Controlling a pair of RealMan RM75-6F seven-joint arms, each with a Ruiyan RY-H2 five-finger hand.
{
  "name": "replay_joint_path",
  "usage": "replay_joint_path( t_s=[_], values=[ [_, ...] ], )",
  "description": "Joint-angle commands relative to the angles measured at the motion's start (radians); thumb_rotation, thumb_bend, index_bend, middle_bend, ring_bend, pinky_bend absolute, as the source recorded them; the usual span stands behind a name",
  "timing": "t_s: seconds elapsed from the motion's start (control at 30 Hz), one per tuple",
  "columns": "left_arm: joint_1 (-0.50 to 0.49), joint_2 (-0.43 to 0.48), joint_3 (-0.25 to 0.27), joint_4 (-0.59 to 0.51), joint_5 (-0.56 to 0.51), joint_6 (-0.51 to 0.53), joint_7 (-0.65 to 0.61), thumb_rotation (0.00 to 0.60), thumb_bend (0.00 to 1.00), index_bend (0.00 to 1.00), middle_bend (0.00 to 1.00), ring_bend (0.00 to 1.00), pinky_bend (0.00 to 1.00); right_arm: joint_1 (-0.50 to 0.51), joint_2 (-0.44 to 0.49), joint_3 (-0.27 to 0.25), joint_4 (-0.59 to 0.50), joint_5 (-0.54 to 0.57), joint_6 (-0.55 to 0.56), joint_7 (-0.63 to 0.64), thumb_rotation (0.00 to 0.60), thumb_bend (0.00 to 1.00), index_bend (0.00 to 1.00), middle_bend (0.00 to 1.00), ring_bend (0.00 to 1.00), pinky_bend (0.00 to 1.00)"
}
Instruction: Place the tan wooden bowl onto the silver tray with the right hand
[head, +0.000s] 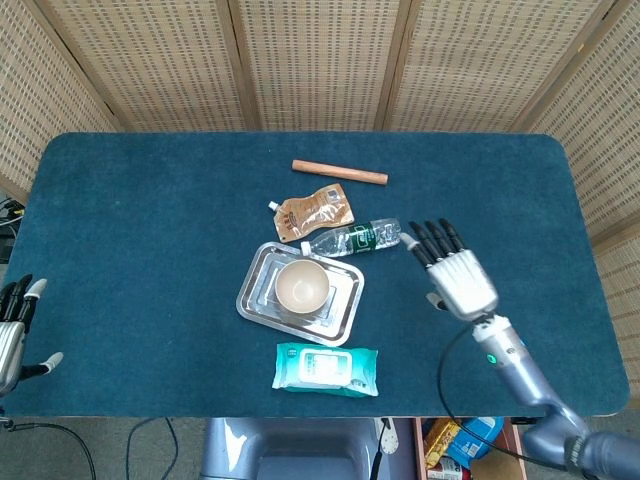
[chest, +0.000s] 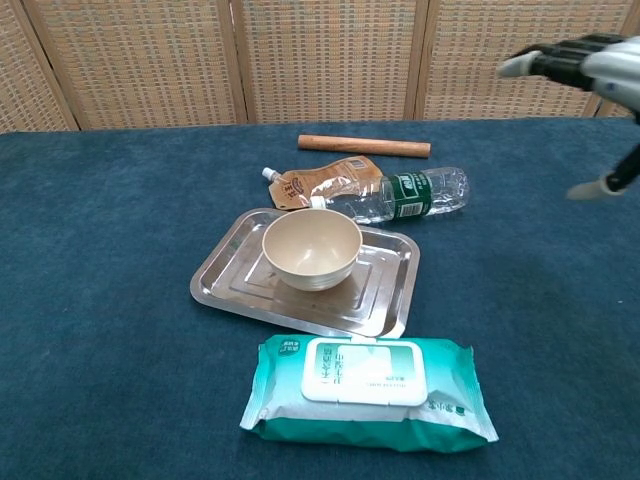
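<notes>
Step in hand: placement looks complete. Tan wooden bowl (head: 302, 286) sits upright inside the silver rectangular metal tray (head: 256, 287), roughly at the tray's middle, rim up, nothing touching it. The tray lies near the middle of the blue cloth-covered table (head: 150, 220), closer to the front edge than the back.

Right hand (head: 456, 275): over the table toward its right edge, well apart from tray and bowl, fingers spread wide, holding nothing. The chest view catches only its fingertips (chest: 560, 60) at the upper right corner of the frame. Left hand (head: 12, 330): at the table's left edge, near the front corner, holding nothing; fingers appear apart.

Next move, judged: none on the bowl. Only parking the right arm remains, keeping it away from the bottle.

Materials and shapes:
- Bowl: smooth, matte, round, deep, pale tan inside and out.
- Tray: polished metal, stepped floor, raised rim, rounded corners; reflective.
- Clear plastic water bottle with green label (head: 356, 238), lying on its side, just beyond the tray's back edge.
- Brown foil spout pouch (head: 315, 211), flat, creased, behind the bottle.
- Reddish-brown wooden cylinder rod (head: 339, 172), toward the back edge.
- Teal soft pack of wet wipes with white flip lid (head: 326, 368), at the front edge.
</notes>
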Motion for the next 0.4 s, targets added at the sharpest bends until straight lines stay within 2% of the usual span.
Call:
replay_joint_path(
  t_s=[0.03,0.2,0.4],
  values=[
    [0.016,0.008,0.017,-0.011,0.042,0.029,-0.017,0.6,0.0,0.0,0.0,0.0,0.0,-0.169,0.04,-0.079,0.043,-0.022,0.16,0.199,0.6,0.0,0.0,0.0,0.0,0.0],
    [0.036,0.014,0.041,-0.022,0.108,0.069,-0.023,0.6,0.0,0.0,0.0,0.0,0.0,-0.301,0.012,-0.114,0.105,-0.029,0.303,0.278,0.6,0.0,0.0,0.0,0.0,0.0],
    [0.044,0.008,0.05,-0.018,0.133,0.081,-0.013,0.6,0.0,0.0,0.0,0.0,0.0,-0.364,0.006,-0.123,0.103,-0.043,0.353,0.288,0.6,0.0,0.0,0.0,0.0,0.0]
  ],
)
